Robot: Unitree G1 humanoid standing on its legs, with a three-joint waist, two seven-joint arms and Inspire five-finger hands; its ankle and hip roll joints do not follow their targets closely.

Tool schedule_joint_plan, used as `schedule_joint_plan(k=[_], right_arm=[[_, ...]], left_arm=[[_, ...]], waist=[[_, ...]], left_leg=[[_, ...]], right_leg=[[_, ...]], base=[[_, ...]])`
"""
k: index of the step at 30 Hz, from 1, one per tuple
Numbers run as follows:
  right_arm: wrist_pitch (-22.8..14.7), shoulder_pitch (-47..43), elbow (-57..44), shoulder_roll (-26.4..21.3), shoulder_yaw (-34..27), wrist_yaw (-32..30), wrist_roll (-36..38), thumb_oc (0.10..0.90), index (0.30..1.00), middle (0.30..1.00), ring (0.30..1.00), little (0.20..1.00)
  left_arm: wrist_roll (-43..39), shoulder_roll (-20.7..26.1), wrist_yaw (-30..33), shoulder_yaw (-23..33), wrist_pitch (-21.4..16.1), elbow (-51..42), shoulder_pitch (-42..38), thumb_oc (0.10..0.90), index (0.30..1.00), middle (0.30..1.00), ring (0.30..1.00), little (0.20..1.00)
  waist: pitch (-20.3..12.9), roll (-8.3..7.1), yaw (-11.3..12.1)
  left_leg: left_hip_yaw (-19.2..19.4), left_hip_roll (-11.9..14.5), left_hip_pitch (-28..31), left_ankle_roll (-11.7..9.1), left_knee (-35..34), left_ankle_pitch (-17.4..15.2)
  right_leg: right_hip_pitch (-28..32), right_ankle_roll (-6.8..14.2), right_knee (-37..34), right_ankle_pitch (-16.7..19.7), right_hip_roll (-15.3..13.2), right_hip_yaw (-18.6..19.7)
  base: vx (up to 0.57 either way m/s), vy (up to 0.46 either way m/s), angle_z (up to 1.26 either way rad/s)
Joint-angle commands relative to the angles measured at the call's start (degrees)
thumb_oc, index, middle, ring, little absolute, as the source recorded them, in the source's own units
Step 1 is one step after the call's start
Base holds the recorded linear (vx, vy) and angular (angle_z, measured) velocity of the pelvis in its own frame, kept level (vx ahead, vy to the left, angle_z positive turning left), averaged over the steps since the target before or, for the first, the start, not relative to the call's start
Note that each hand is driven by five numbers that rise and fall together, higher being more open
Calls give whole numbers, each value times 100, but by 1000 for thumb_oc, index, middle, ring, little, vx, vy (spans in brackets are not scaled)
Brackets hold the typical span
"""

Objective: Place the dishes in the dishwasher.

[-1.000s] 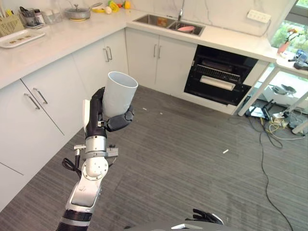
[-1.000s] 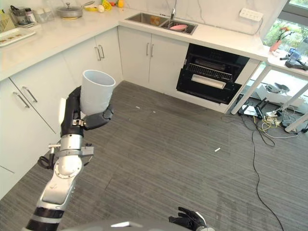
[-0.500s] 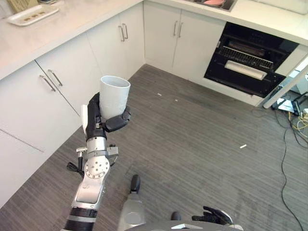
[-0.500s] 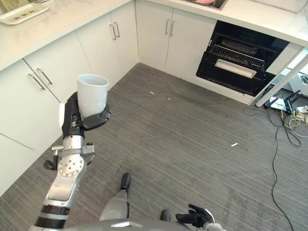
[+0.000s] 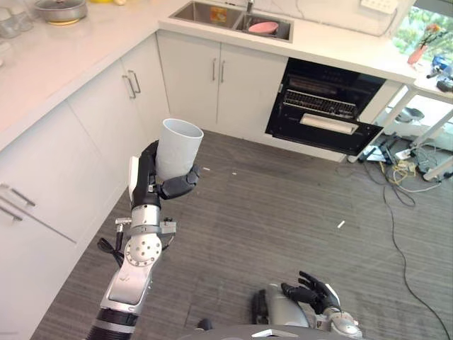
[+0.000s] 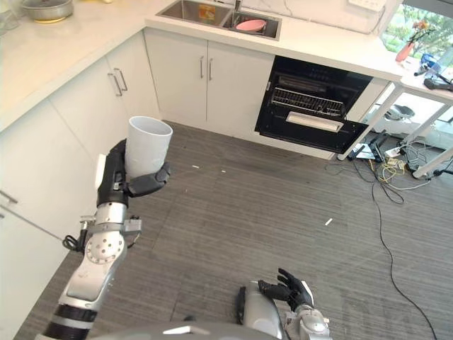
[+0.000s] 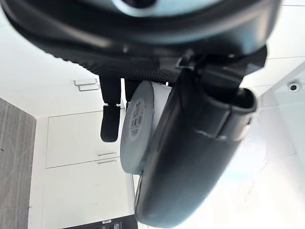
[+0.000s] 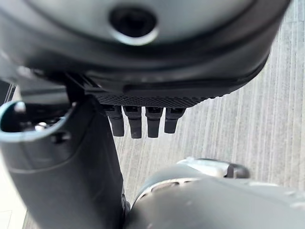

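The robot was in the carrying step, well short of the drop-off. Its left hand was held up in front of the body, forearm reaching forward and roughly level, fingers and thumb curled round the lower part of a tall white plastic cup. The cup stood upright, mouth up, and looked empty, though its inside was hard to read from the head views. The left wrist view confirmed the hold: the cup's base sat between thumb and fingers.

The right hand hung low beside the body over the grey wood-grain floor, fingers loosely spread, holding nothing.

Across the floor, well apart from the cup, stood the black built-in dishwasher under the white stone counter, its door ajar and a wire rack showing inside. A pink dish sat in the steel sink beside it, another candidate for loading.

The next move, by the look of it, called for walking toward the appliance with the cup kept level, then lowering the arm and turning the cup so it could settle into the rack.
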Motion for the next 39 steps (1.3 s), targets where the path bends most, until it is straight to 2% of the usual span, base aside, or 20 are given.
schedule_joint_plan(k=[1,5,6,10,13,14,15,16,17,18,19,23,24,25,26,29,32,36,38,39], right_arm=[[1,30,610,-165,35,-461,-201,800,900,900,900,900],[-130,74,379,-138,-125,-578,-111,800,900,900,900,900],[-184,122,254,-129,-154,-629,-103,800,900,900,900,900],[-202,320,281,-168,-161,-625,-54,800,900,900,900,900],[-102,326,570,-268,-216,-458,74,800,900,900,900,900],[-14,396,672,-329,-364,-201,313,800,900,900,900,900],[-13,419,668,-397,-371,-146,345,800,900,900,900,900],[-23,403,627,-472,-358,-158,356,800,900,900,900,900],[-17,316,587,-544,-321,-171,344,800,900,900,900,900],[-17,316,587,-544,-321,-171,344,800,900,900,900,900],[-27,231,539,-584,-308,-177,341,800,900,900,900,900],[-40,113,425,-642,-233,-168,353,800,900,900,900,900],[-50,81,377,-650,-201,-186,323,800,900,900,900,900],[-54,69,330,-629,-140,-164,290,800,900,900,900,900],[-71,129,284,-652,-98,-152,293,800,900,900,900,900],[-140,174,152,-702,-151,-145,332,800,900,900,900,900],[-224,266,-164,-688,-251,-169,363,800,900,900,900,900],[-270,298,-868,-553,-515,-299,533,800,900,900,900,900],[-241,314,-978,-532,-475,-238,524,800,900,900,900,900],[-125,277,-1280,-545,-228,-250,301,800,900,900,900,900]], left_arm=[[2,179,-151,15,-683,-787,-568,400,300,300,300,300],[77,147,-200,46,-633,-708,-605,400,300,300,300,300],[95,87,-190,38,-650,-671,-591,400,300,300,300,300],[175,-3,-180,-73,-694,-680,-637,400,300,300,300,300],[54,-98,-166,-121,-763,-659,-706,400,300,300,300,300],[-44,-104,-197,-127,-776,-637,-707,400,300,300,300,300],[-77,-64,-223,-156,-808,-646,-703,400,300,300,300,300],[-114,-28,-241,-177,-827,-633,-714,400,300,300,300,300],[-108,28,-248,-183,-844,-651,-744,400,300,300,300,300],[-108,28,-248,-183,-844,-651,-744,400,300,300,300,300],[-117,39,-262,-199,-808,-662,-759,400,300,300,300,300],[-146,69,-317,-134,-742,-714,-618,400,300,300,300,300],[-165,79,-302,-66,-730,-746,-581,400,300,300,300,300],[-193,81,-292,-3,-748,-752,-470,400,300,300,300,300],[-206,92,-272,12,-745,-781,-383,400,300,300,300,300],[-169,97,-248,-6,-726,-806,-346,400,300,300,300,300],[-198,101,-255,57,-737,-942,-261,400,300,300,300,300],[-124,359,-334,-43,-710,-859,-384,400,300,300,300,300],[-60,492,-410,-62,-718,-820,-403,400,300,300,300,300],[5,699,-548,-44,-679,-724,-505,400,300,300,300,300]], waist=[[-141,-40,-29],[-128,-28,-221],[-151,11,-317],[-325,-13,-435],[-395,71,-490],[-356,43,-506],[-295,-42,-465],[-183,-96,-358],[-65,-206,-244],[-65,-206,-244],[14,-336,-182],[42,-349,148],[18,-355,218],[-51,-293,324],[-67,-193,471],[-117,-103,518],[-236,-10,488],[-362,-183,313],[-362,-187,265],[-329,-191,289]], left_leg=[[-390,129,-414,-471,-121,40],[-475,86,-86,-485,-121,-252],[-522,49,154,-485,-121,-501],[-629,-44,564,-497,-121,-834],[-796,-1,734,-642,323,-495],[-727,111,266,-1071,1675,157],[-717,139,-36,-1287,2339,606],[-775,75,-370,-1441,3082,779],[-827,-151,-666,-1491,3654,763],[-827,-151,-666,-1491,3654,763],[-719,-202,-998,-1430,3950,655],[-569,75,-1482,-1087,3185,364],[-726,294,-1498,-1026,2663,313],[-1090,721,-1498,-919,1510,244],[-1526,1097,-1517,-1061,466,676],[-1831,1200,-1739,-1314,-34,980],[-1632,1216,-1455,-1380,-110,1020],[-1120,813,-1253,-1153,-121,695],[-994,783,-1207,-1101,-121,660],[-785,760,-1069,-926,-121,541]], right_leg=[[1206,132,-2143,610,239,-11],[766,219,-2903,917,158,48],[691,271,-3160,1055,117,118],[1027,206,-3247,1256,161,503],[1349,55,-3310,1393,225,469],[1747,-121,-3322,1232,246,302],[1918,-214,-3322,1110,210,326],[2099,-281,-3322,978,190,368],[2201,-298,-3322,946,99,385],[2201,-298,-3322,946,99,385],[2309,-332,-3322,909,6,435],[2666,-280,-3322,624,88,749],[2740,-215,-3322,530,77,861],[2848,-107,-3322,335,70,1027],[3100,-52,-3322,101,73,1301],[3381,-7,-3322,-110,19,1596],[3502,117,-3322,-180,-139,1862],[3019,505,-2965,290,-594,1945],[2838,526,-2764,405,-578,1998],[2473,486,-2238,480,-524,1655]], base=[[474,-54,6],[368,-34,14],[620,-47,28],[426,-44,16],[412,-123,7],[340,-166,34],[479,-222,40],[342,-179,19],[246,-125,8],[199,-119,-41],[92,-51,-43],[420,43,-50],[453,240,-115],[744,417,-155],[588,326,-161],[393,251,-95],[256,325,-98],[123,327,-72],[53,226,-81],[20,335,-84]])
